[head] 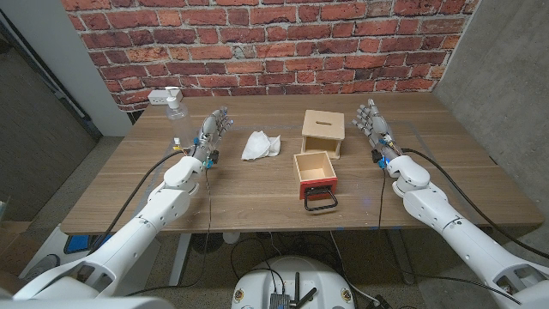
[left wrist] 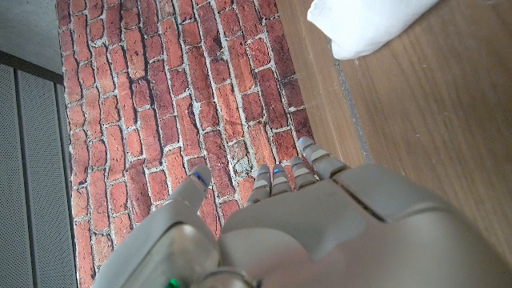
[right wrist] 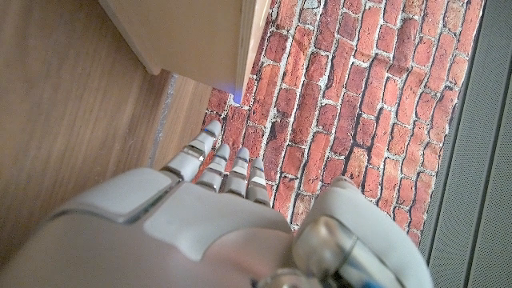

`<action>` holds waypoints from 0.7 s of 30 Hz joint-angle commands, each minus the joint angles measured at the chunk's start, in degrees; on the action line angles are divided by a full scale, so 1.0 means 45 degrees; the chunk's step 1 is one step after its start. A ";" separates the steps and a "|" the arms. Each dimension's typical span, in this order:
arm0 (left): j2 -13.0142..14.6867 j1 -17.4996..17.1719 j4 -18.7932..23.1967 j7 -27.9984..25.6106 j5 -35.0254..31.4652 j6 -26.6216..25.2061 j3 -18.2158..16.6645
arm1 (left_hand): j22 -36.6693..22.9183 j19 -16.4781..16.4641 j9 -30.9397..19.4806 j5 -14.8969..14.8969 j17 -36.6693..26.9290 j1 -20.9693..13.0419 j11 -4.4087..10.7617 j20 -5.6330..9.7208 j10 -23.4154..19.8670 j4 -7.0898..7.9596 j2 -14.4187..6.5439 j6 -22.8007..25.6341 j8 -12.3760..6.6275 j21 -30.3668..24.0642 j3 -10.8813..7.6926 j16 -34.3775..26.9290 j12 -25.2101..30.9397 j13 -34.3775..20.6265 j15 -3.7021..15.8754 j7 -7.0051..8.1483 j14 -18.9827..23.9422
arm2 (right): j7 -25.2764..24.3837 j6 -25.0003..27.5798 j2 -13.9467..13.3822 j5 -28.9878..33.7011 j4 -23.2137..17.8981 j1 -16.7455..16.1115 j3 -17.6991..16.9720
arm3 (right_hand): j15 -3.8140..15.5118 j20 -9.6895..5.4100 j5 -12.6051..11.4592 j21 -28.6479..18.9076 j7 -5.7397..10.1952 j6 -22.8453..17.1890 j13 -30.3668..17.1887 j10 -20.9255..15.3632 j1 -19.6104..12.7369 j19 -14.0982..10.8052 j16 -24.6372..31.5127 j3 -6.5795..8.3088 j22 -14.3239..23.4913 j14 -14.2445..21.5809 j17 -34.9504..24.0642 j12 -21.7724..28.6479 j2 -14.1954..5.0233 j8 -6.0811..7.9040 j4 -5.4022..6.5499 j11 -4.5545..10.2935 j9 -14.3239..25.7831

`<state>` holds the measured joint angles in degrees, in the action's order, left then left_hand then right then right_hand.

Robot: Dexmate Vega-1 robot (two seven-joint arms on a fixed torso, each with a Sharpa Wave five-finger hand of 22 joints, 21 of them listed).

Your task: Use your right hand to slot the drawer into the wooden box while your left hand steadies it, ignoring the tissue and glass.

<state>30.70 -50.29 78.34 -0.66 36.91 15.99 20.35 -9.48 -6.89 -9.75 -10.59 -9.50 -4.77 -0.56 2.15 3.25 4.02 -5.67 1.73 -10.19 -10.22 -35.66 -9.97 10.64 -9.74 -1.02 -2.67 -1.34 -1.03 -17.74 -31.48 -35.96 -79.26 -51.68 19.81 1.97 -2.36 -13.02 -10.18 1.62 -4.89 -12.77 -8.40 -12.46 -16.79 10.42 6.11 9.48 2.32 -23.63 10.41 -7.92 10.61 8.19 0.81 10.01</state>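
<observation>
Wooden box (head: 322,131), slot in its lid, at 12 o'clock of table (head: 257,193) centre; drawer (head: 315,174), red-fronted with a black wire handle, just beside it at its 6 o'clock, apart, open side up. Tissue (head: 260,145), crumpled white, at the box's 9 o'clock; clear bottle (head: 175,106) near the far left edge of the table. Left hand (head: 212,133) at 9 o'clock and right hand (head: 375,125) at 3 o'clock, both released, fingers extended, holding nothing, well apart from the drawer.
</observation>
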 commanded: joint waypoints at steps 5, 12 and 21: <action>0.0050 -0.0104 0.0258 -0.0334 -0.0157 -0.0154 -0.0008 | -0.0023 0.0074 -0.0035 -0.0040 -0.0010 -0.0059 0.0023 0.0565 -0.0016 -0.0035 -0.0817 0.0039 -0.0060 -0.0054 -0.0093 -0.0019 0.0076 -0.0041 -0.0020 -0.0016 -0.0066 | -0.0284 0.0045 -0.0598 0.0268 -0.1047 -0.0637 -0.0209 | 0.0166 -0.0111 -0.0074 -0.0091 0.0117 -0.0111 0.0127 -0.0121 -0.0396 -0.0048 0.0132 0.0345 0.0012 0.0135 0.0193 0.0137 -0.0247 0.0047 -0.0295 0.0058 0.0033; 0.0031 0.0039 0.0159 -0.0274 -0.0207 -0.0220 0.0061 | -0.0022 0.0100 -0.0036 -0.0034 -0.0006 -0.0068 0.0034 0.0561 -0.0062 -0.0088 -0.0808 0.0127 -0.0086 -0.0056 -0.0135 -0.0016 0.0083 -0.0040 0.0004 0.0065 -0.0050 | -0.0675 0.0269 -0.0967 0.0624 -0.1674 -0.0920 -0.0294 | 0.0145 -0.0090 -0.0037 -0.0108 0.0081 -0.0106 0.0177 -0.0120 -0.0431 -0.0088 0.0147 0.0386 0.0012 0.0171 0.0282 0.0135 -0.0166 0.0039 -0.0372 0.0030 0.0032; 0.0070 0.0227 0.0116 -0.0247 -0.0330 -0.0336 0.0138 | -0.0021 0.0106 -0.0038 -0.0028 0.0003 -0.0097 0.0070 0.0578 -0.0122 -0.0174 -0.0795 0.0187 -0.0094 -0.0064 -0.0187 -0.0015 0.0092 -0.0039 0.0036 0.0107 -0.0023 | -0.1184 0.0265 -0.1276 0.0865 -0.2414 -0.1532 -0.0565 | 0.0150 -0.0096 0.0000 -0.0106 0.0081 -0.0125 0.0210 -0.0148 -0.0347 -0.0080 0.0165 0.0351 0.0012 0.0189 0.0329 0.0147 -0.0071 0.0043 -0.0367 0.0008 0.0033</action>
<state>30.87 -50.38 79.19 -1.75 36.07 15.09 20.41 -9.47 -6.66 -9.74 -10.59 -9.32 -4.77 -0.23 2.38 2.92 3.55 -5.67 2.00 -10.29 -10.22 -36.13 -9.96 10.64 -9.74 -1.02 -2.40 -1.33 -4.01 -16.91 -35.46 -33.45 -86.39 -55.89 18.38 2.04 -2.36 -13.02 -10.53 1.92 -5.19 -11.71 -8.70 -14.04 -16.79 10.81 7.60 9.33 2.40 -22.04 10.86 -8.91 10.60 6.70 1.13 10.00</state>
